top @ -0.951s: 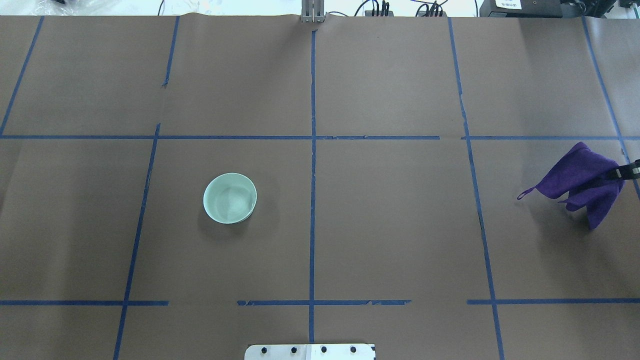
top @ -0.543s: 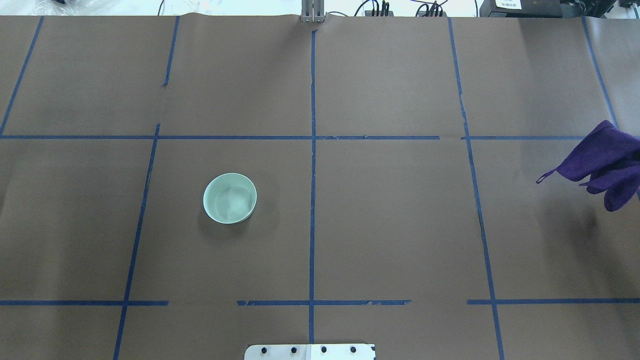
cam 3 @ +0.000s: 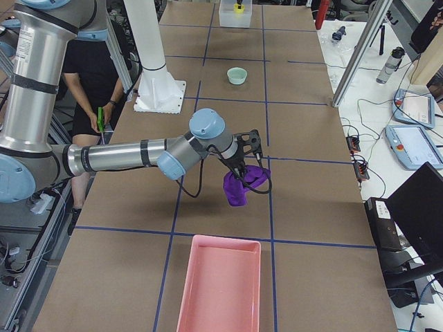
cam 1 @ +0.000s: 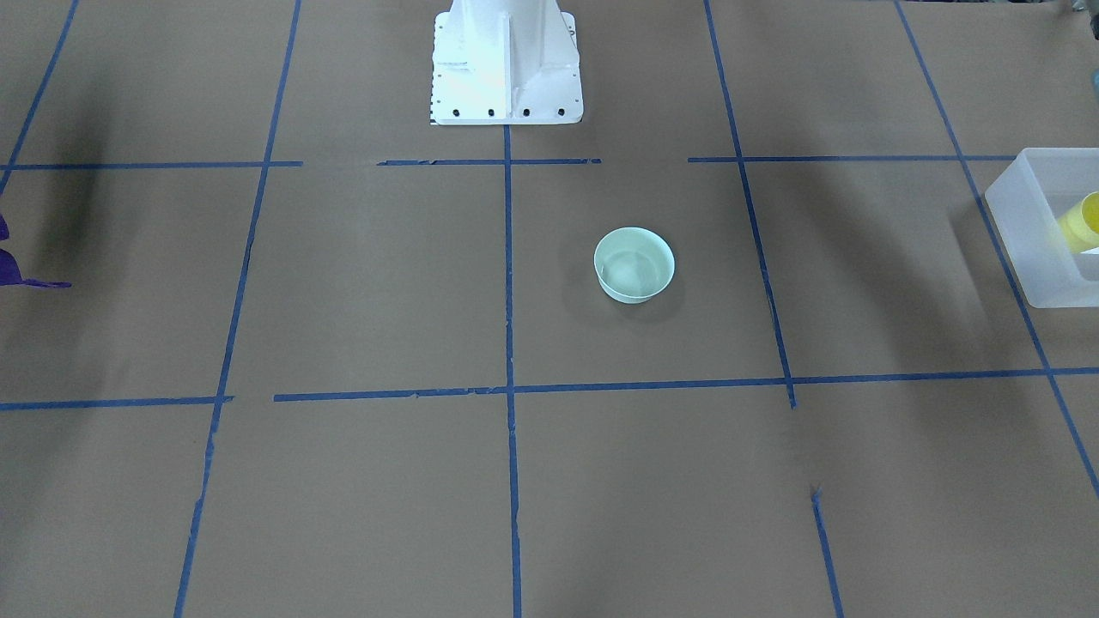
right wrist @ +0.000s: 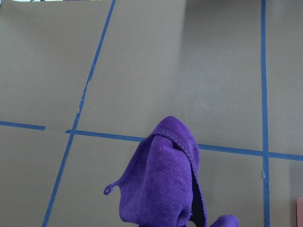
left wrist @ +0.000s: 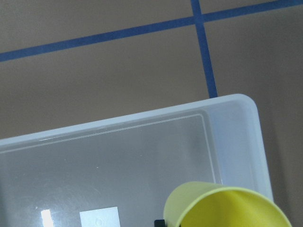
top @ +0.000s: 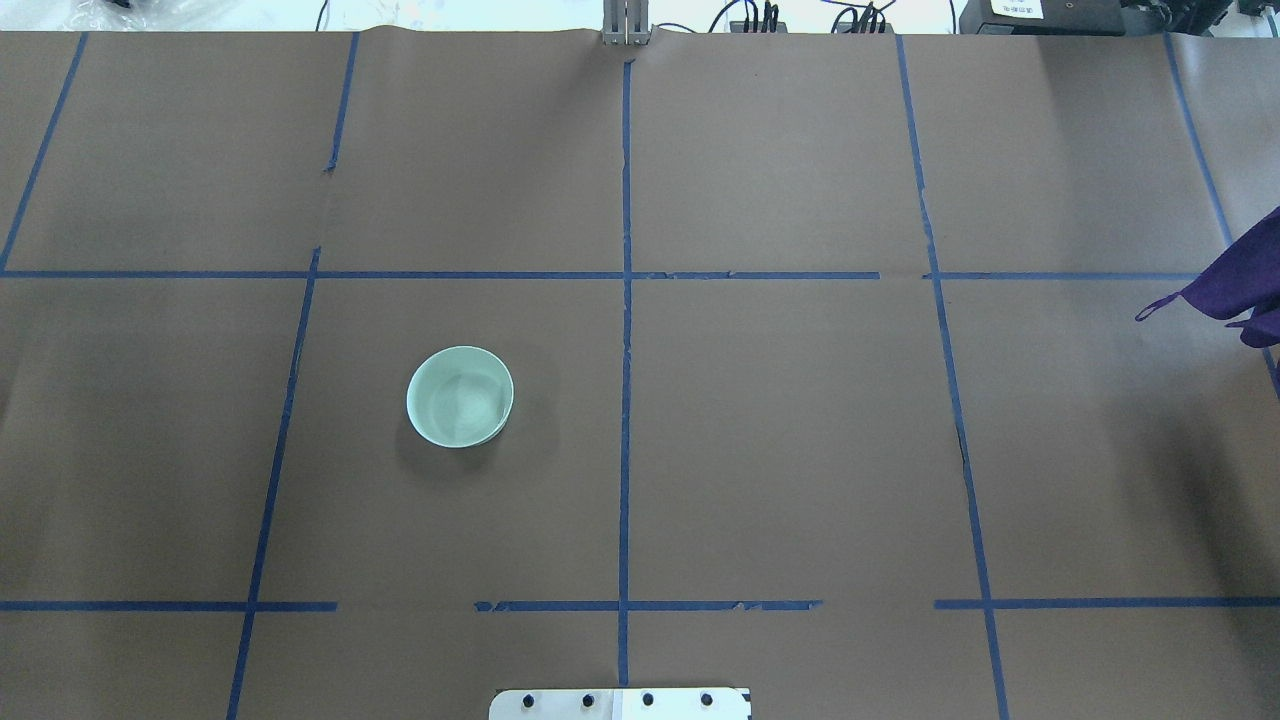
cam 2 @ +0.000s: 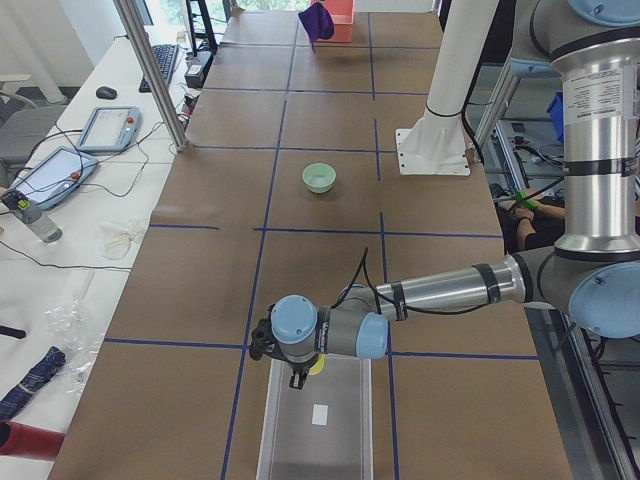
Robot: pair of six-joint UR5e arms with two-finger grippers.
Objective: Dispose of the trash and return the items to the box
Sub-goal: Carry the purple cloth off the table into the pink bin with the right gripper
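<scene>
While the mint bowl [top: 460, 397] sits upright on the bench [top: 800, 450] at eleven o'clock from my base, both arms reach outward. At two o'clock the purple cloth [top: 1240, 285] hangs clear of the bench at my right fingers [cam 3: 241, 166]; they are closed on it. At nine o'clock my left fingers [cam 2: 303, 372] hover over the box [left wrist: 236, 137], with the yellow cup [left wrist: 227, 208] above its floor. They are closed on the cup.

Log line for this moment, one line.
yellow cup: over box, at left end effector | bowl: on table, untouched | purple cloth: aloft at right end effector, short of pink tray
</scene>
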